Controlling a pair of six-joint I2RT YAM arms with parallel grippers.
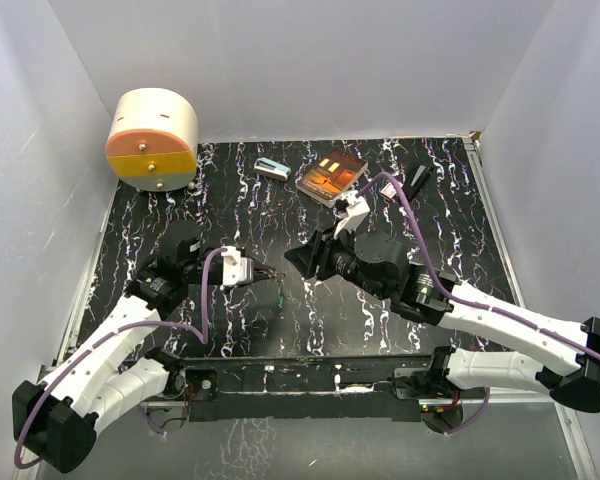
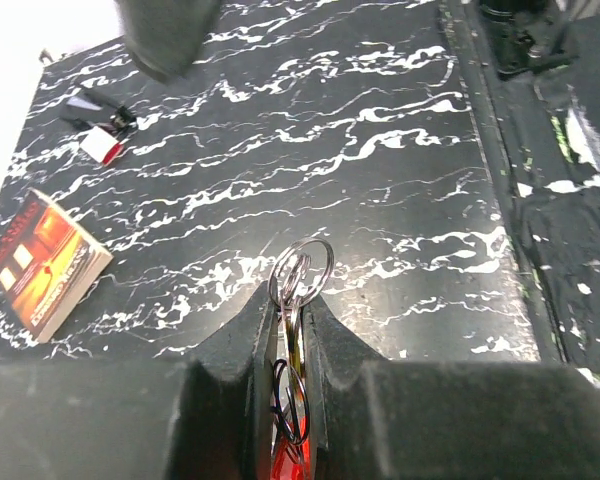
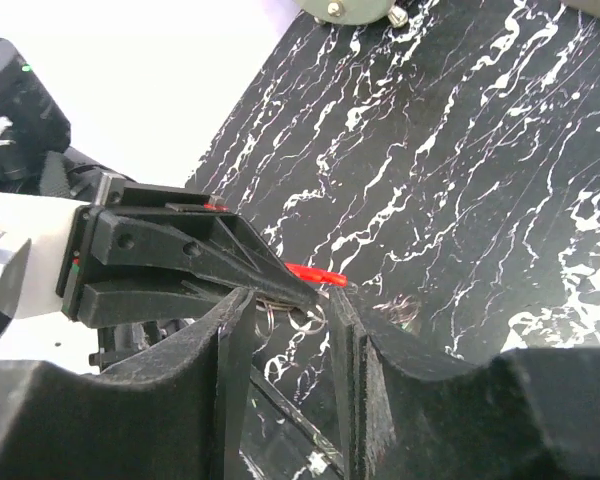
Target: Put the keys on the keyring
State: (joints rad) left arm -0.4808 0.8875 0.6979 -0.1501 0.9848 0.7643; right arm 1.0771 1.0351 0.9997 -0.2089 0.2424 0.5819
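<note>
1. Your left fingers [image 2: 332, 348] are pinched shut on the keyring [image 2: 295, 278]; its loops stick out just beyond their tips, above the tabletop [image 2: 380, 120].
2. A red key [image 3: 315, 273] shows at the tips of those fingers, touching or just beside the ring; I cannot tell whether it is threaded on; something red and yellowish also sits deep between the left fingers, too hidden to name.
3. Your right fingers [image 3: 352, 350] stand partly apart with nothing clamped; the ring sits just beyond them, and the red key lies just ahead of their tips.
4. The step in hand looks like working that key onto the coil; hold the left grip firm so the ring cannot twist.
5. Bring the right fingers onto the key's plastic head, not the wire; close only once the head is squarely between them.
6. Push along the coil's split in small moves; judge progress from the right wrist view, since the ring is too small to read from overhead.
</note>
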